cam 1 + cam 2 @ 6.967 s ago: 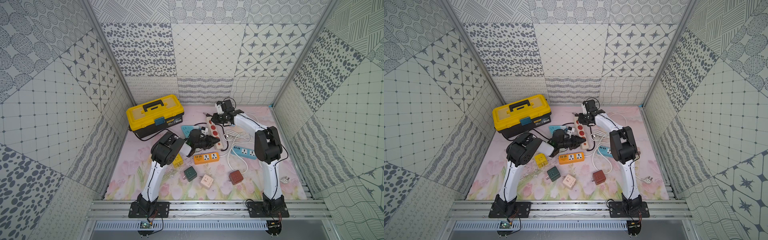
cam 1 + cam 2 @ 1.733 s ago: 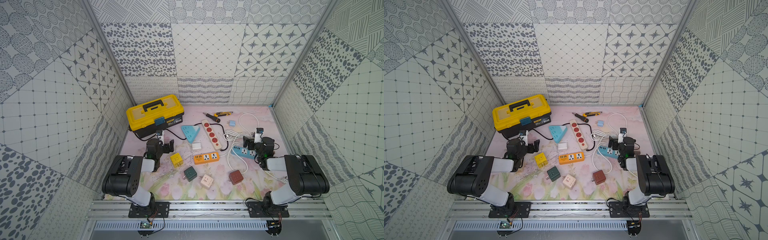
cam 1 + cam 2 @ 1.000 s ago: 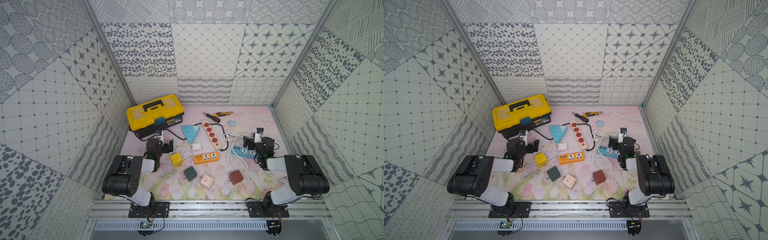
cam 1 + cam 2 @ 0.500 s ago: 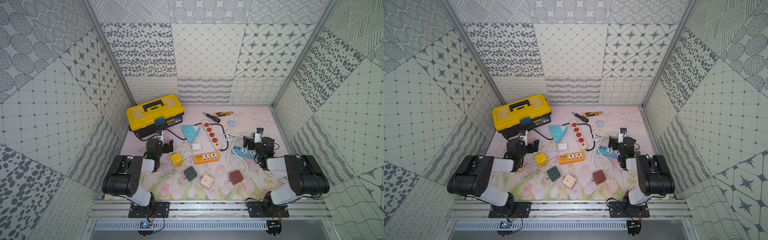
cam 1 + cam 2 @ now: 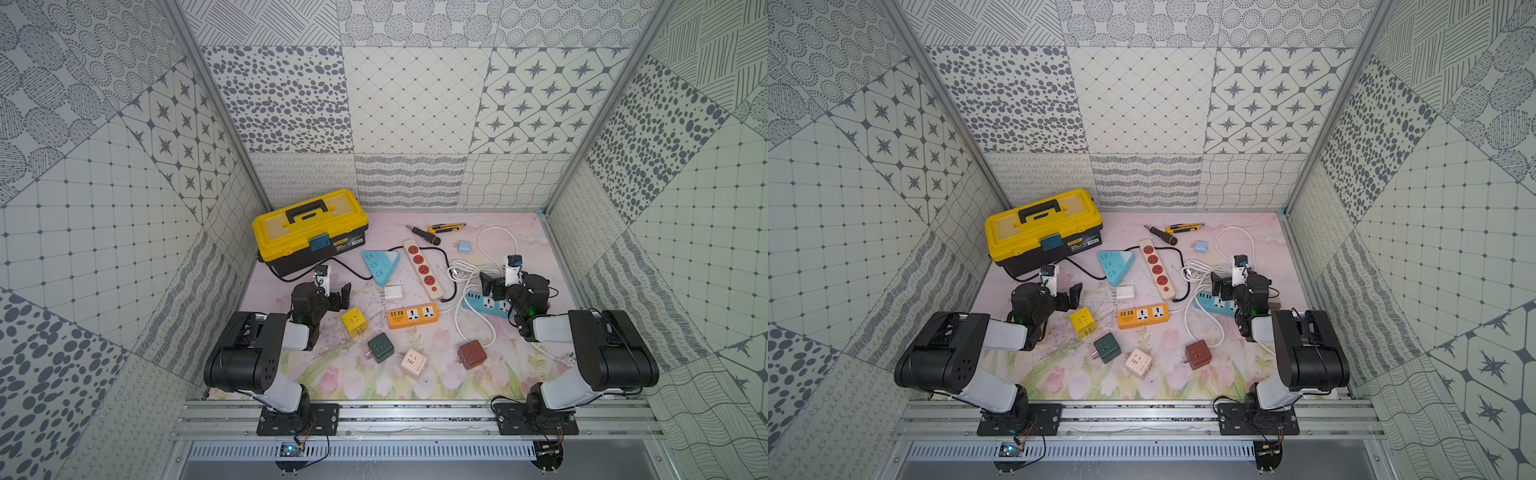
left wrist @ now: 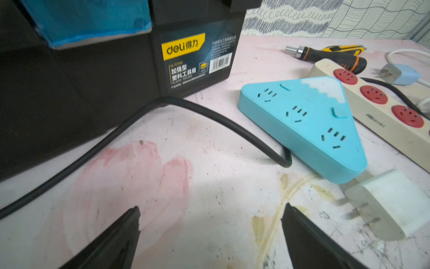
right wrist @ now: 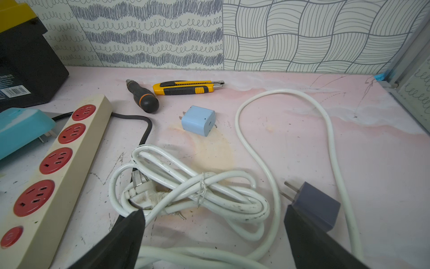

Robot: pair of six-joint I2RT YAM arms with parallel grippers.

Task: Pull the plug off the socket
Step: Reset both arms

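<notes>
Along the cream power strip (image 5: 423,270): found every red socket bare, no plug seated. Spotted the white charger (image 6: 391,205) just off its near end, against the teal triangular strip (image 6: 302,121), prongs free. Light-blue charger (image 7: 199,120) near its far end, also loose. Couldn't tell which one came out. Saw the left gripper (image 6: 211,207) parked low, well apart from the strip on the left-arm side, jaws spread wide, nothing held. Right gripper (image 7: 213,209) the same on the opposite side, above the white cable coil (image 7: 197,191). Judged both parked clear since the unplug looked done.
</notes>
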